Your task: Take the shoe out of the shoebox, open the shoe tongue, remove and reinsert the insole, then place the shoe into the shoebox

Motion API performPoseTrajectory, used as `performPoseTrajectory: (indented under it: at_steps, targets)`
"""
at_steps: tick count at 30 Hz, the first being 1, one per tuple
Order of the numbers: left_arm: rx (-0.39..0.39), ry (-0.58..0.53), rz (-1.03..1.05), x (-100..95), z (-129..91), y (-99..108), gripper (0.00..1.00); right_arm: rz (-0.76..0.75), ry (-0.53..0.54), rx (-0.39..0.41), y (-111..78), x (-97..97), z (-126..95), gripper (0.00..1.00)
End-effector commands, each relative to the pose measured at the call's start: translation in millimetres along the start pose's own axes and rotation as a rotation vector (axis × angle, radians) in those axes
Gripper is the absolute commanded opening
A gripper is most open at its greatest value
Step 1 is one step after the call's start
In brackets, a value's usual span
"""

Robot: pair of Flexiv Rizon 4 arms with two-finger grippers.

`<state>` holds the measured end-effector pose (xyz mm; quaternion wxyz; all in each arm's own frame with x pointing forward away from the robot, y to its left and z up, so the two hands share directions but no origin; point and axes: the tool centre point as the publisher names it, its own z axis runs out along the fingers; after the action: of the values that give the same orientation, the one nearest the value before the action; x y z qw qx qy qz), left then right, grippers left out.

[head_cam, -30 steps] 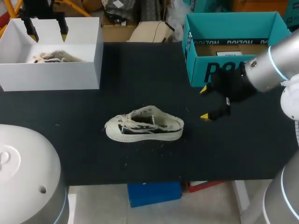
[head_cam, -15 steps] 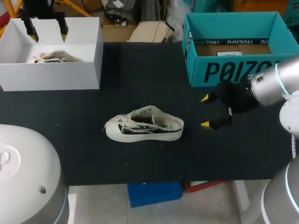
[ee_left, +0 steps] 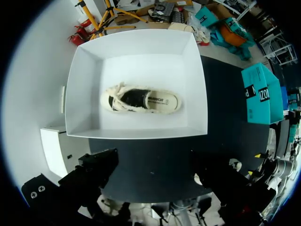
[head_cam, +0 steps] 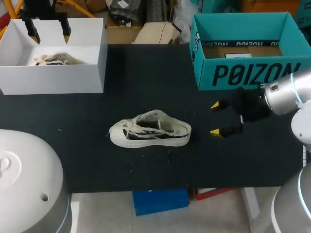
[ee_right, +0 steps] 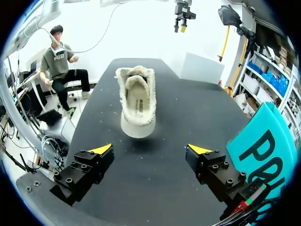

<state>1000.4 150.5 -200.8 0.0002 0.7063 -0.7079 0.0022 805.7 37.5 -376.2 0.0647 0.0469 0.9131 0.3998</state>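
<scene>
Both spread wide, empty: left tool (head_cam: 48, 34) and right tool (head_cam: 214, 118), which faces the shoe (head_cam: 149, 130).

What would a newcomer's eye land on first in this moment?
A pale shoe stands alone on its sole mid-table, with the open right claw off its heel end, apart from it. Behind that claw a bright teal box sits at the far right. At the far left a white box holds a second shoe, with the open left claw above it.

Table (head_cam: 146, 73): shoe (head_cam: 149, 132), white box (head_cam: 53, 80), teal box (head_cam: 243, 74)
</scene>
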Motion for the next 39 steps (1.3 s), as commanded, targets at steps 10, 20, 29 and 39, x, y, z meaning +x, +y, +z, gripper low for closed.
performPoseTrajectory:
  at_steps: [10, 20, 29, 39]
  targets:
    - [-0.001, -0.001, -0.001, 0.0, 0, 0, 1.0, 0.0, -0.003, -0.003, -1.5, 0.1, 3, 1.0]
    - [-0.001, -0.001, -0.001, 0.0, 0, 0, 1.0, 0.0, -0.003, -0.003, -1.5, 0.1, 3, 1.0]
    - [-0.001, -0.001, -0.001, 0.0, 0, 0, 1.0, 0.0, -0.003, -0.003, -1.5, 0.1, 3, 1.0]
    - [-0.001, -0.001, -0.001, 0.0, 0, 0, 1.0, -0.005, 0.009, -0.041, 5.9, 3.0, 13, 1.0]
